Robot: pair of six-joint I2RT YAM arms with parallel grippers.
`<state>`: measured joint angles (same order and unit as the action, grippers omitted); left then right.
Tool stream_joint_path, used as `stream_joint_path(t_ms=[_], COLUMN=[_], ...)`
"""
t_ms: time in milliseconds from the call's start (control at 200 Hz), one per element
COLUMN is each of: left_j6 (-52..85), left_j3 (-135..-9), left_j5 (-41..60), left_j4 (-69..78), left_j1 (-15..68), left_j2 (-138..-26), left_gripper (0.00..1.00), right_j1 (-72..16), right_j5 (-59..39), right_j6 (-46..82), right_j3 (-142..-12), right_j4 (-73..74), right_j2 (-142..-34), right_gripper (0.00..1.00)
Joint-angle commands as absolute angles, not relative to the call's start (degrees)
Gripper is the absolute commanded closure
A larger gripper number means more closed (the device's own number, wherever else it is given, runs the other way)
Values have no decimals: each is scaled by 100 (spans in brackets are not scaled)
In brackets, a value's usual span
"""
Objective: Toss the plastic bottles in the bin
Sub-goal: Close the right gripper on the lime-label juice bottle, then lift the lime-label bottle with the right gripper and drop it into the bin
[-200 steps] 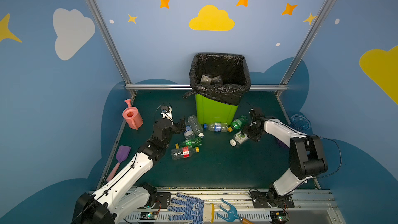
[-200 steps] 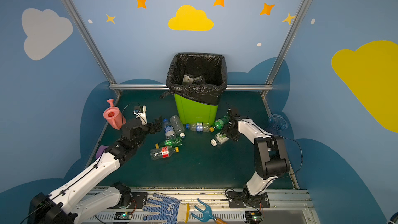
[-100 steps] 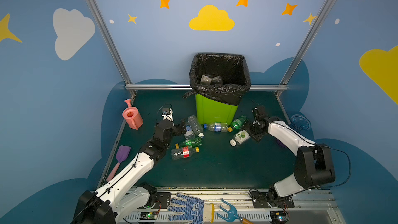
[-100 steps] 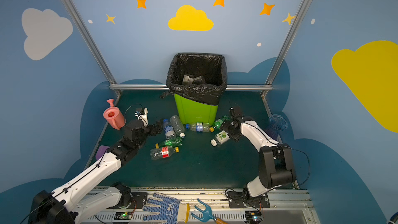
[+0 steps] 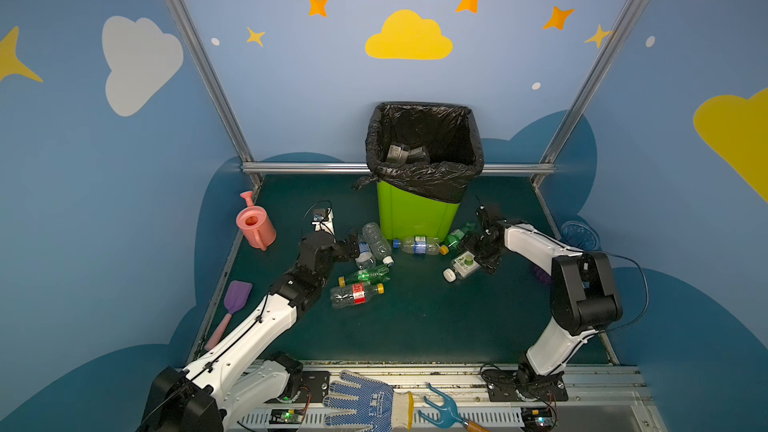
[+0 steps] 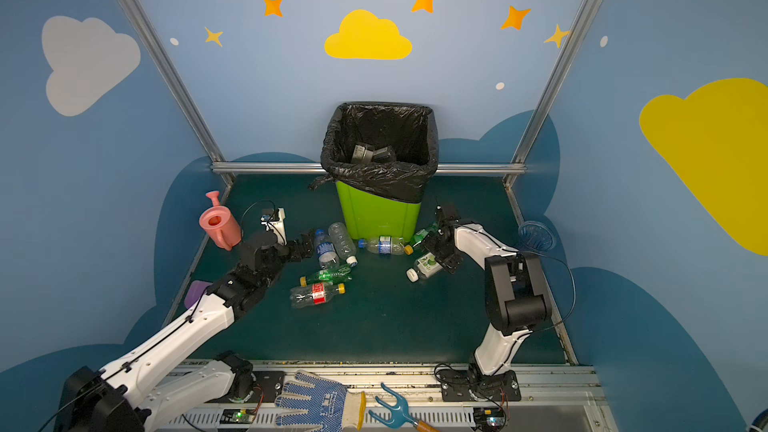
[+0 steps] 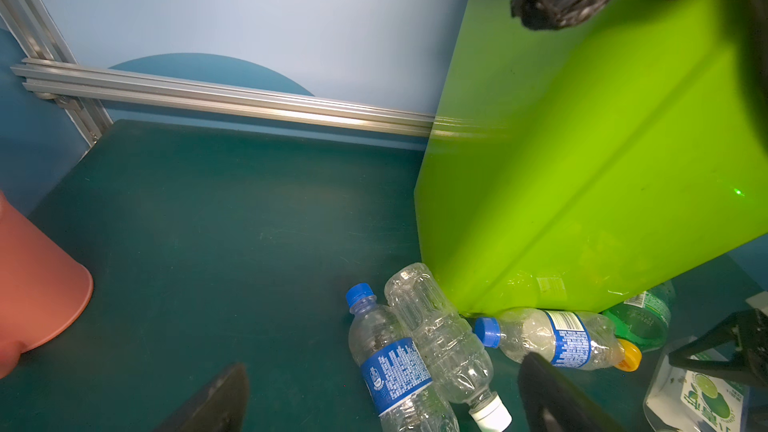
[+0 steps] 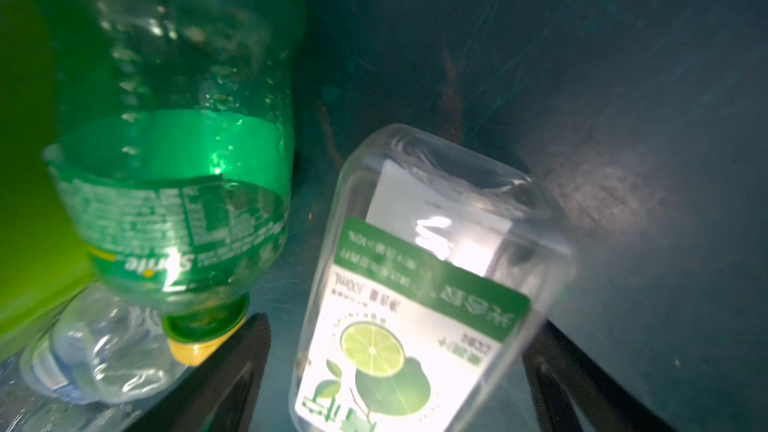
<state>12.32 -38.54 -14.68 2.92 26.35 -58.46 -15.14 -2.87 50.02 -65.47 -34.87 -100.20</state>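
The lime-green bin (image 5: 415, 218) with its black bag stands at the back middle. Several plastic bottles lie at its foot. My left gripper (image 5: 353, 245) is open, its fingers well above a blue-labelled bottle (image 7: 395, 367) and a clear white-capped one (image 7: 440, 334). My right gripper (image 8: 403, 326) is open and straddles a clear lime-labelled bottle (image 8: 415, 305), with gaps on both sides. A green Sprite bottle (image 8: 174, 160) lies beside it. A green bottle (image 5: 365, 274) and a red-labelled bottle (image 5: 355, 295) lie nearer the front.
A pink watering can (image 5: 254, 224) and a purple spade (image 5: 232, 309) are by the left wall. A ribbed blue vase (image 5: 577, 234) sits by the right wall. A glove (image 5: 361, 403) and a blue hand rake (image 5: 442, 409) lie on the front rail.
The right gripper's jaws have spread wider around the lime-labelled bottle, and that arm's elbow swung out and back. The left arm has crept slightly toward the bottles.
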Motion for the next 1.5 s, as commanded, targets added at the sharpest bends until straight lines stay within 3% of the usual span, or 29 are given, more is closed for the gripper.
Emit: stream_joint_path(t_ms=[0,120,315,501,736,951,1046,1161,1387,1497], left_j6=[1265,1257,1296,1308,1339,1623,1682,1888,2052,2249], left_j3=[-3771,-3766,-3759,-3760,-3683,-3594,-3696,-3803,-3975,-4001], left_j5=[-1520,-1529,-1547,-1586,-1766,-1899,-1886,-1925,-1815,-1805], left_j4=[237,211,233,220,209,321,154,-16,-316,-379], left_j1=[2612,2610,2602,2602,2588,2522,2512,2496,2496,2496], left_j2=[-5805,-5811,-5859,-5844,-5817,-6112,-6324,-6519,-6566,-6557], left_gripper=[0,0,0,0,0,0,0,0,0,0], right_j1=[-1560,-1553,-1494,-1450,-1408,-1183,-831,-513,-781,-1259], right_j5=[-25,3,-138,-189,-154,199,301,409,-863,-2079], right_j6=[4752,4542,4290,4112,3583,2750,2796,3286,3991,3661], right_j3=[-6718,-6648,-6554,-6608,-7393,-9448,-10166,-10157,-11162,-13025], right_j4=[-3748,-3784,-3809,-3804,-3929,-3638,-3044,-1727,-1508,-2864], right_j2=[-10188,-10166,-10161,-9978,-8880,-7814,-7448,-7091,-8440,-10149], right_gripper=[16,33,35,51,52,52,51,51,45,39])
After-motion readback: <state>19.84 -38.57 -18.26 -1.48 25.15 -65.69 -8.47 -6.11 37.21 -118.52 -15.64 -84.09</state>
